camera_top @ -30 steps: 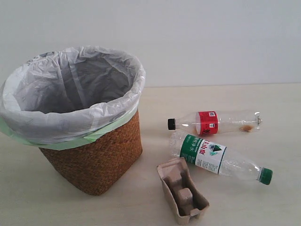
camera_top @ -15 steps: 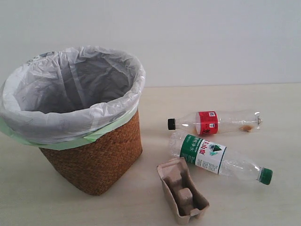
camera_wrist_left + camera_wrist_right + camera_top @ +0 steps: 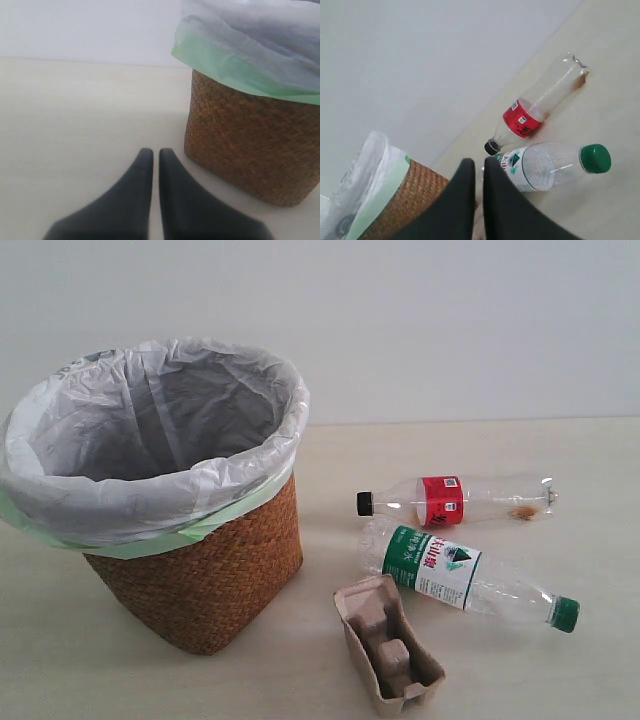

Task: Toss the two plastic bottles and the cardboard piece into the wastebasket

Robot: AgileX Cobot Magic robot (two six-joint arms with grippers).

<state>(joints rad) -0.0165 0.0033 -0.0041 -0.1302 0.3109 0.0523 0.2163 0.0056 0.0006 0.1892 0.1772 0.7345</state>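
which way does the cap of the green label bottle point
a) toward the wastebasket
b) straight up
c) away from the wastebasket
c: the green-label bottle lies on its side with its green cap at the end away from the wastebasket.

- Table (image 3: pixel 120 680): I see a pale cream surface, matt, with a faint warm, wood-like tone. It fills the lower half of the exterior view and runs out of frame on both sides and at the near edge. Both wrist views show the same pale surface.
- Wall (image 3: pixel 450 320): plain off-white, evenly lit, with no marks that I can make out. It stands behind the table and takes up the upper part of the exterior view.
- Seam (image 3: pixel 480 421): the straight line where table meets wall. It reads level in the exterior view, soft and slightly blurred in the left wrist view, and aslant in the right wrist view.
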